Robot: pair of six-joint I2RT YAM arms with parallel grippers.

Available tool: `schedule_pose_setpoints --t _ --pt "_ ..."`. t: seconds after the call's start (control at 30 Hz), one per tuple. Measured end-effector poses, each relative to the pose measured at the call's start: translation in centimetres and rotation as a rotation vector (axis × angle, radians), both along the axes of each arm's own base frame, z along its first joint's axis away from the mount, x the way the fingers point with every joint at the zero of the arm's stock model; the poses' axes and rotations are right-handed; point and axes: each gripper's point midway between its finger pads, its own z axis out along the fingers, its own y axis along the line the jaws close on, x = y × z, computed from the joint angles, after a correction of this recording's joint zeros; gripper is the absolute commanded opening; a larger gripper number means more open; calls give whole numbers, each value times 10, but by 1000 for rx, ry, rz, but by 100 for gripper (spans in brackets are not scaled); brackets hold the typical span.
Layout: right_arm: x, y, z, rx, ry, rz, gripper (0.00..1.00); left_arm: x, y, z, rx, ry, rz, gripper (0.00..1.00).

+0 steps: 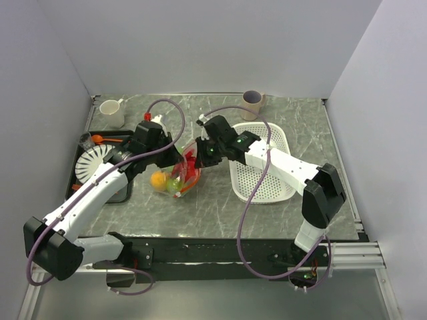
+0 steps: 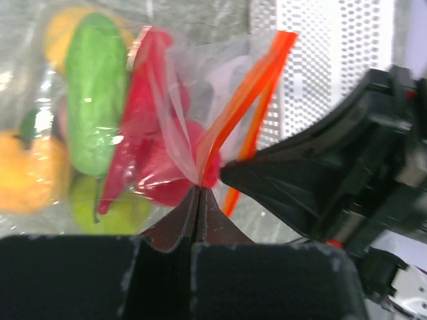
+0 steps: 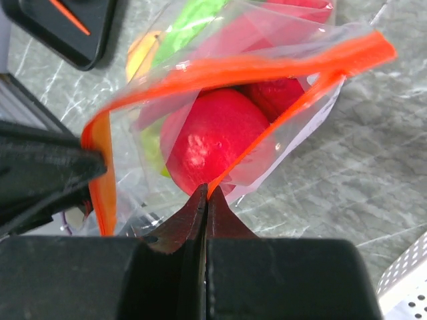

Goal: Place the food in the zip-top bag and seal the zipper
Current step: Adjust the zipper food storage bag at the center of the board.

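Note:
The zip-top bag (image 1: 177,179) lies mid-table, lifted at its mouth, with the food inside. Through the plastic I see a green cucumber (image 2: 99,93), an orange fruit (image 2: 27,170), a red pepper (image 2: 143,133) and a red apple (image 3: 210,137). The orange-red zipper (image 3: 253,67) is parted, its two strips bowed apart, so the mouth stands open. My left gripper (image 2: 199,189) is shut on one end of the zipper strip. My right gripper (image 3: 205,190) is shut on the strip at the other side. From above, the left gripper (image 1: 179,159) and right gripper (image 1: 199,160) meet over the bag.
A white perforated basket (image 1: 263,163) lies right of the bag, under the right arm. A beige mug (image 1: 253,103) stands at the back and a white cup (image 1: 112,112) at the back left. A black tray (image 1: 127,190) on the left holds a white striped plate and an orange spoon (image 1: 107,139).

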Motion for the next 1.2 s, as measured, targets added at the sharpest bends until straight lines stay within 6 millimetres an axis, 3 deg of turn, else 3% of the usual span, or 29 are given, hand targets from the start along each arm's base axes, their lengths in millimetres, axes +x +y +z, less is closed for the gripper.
schedule_pose_setpoints --t 0.1,0.13,0.27,0.33,0.47,0.6,0.67,0.8,0.93,1.07,1.2 --pt "2 -3 -4 -7 -1 -25 1 -1 -9 5 -42 -8 -35 33" --pt "2 -5 -6 -12 4 -35 1 -1 -11 6 -52 -11 -44 54" --pt "3 -12 -14 -35 16 -76 1 -5 -15 15 -84 -29 -66 79" --pt "4 -15 -17 -41 22 -94 1 -9 -13 21 -97 -48 -66 85" --pt "6 -20 -23 -51 36 -126 1 -17 -4 41 -124 -100 -45 87" --pt "6 -23 -27 -58 47 -148 1 -30 6 47 -189 -116 10 79" --pt "5 -24 -28 -59 53 -156 1 -41 10 37 -239 -94 44 69" --pt "2 -27 -28 -58 58 -164 1 -64 11 0 -349 8 100 63" --pt "1 -28 -25 -51 52 -167 1 -79 6 -30 -455 110 133 51" --pt "1 -28 -24 -49 53 -169 1 -92 3 -55 -529 206 168 49" --pt "1 -28 -24 -49 53 -169 1 -99 4 -60 -594 242 207 51"
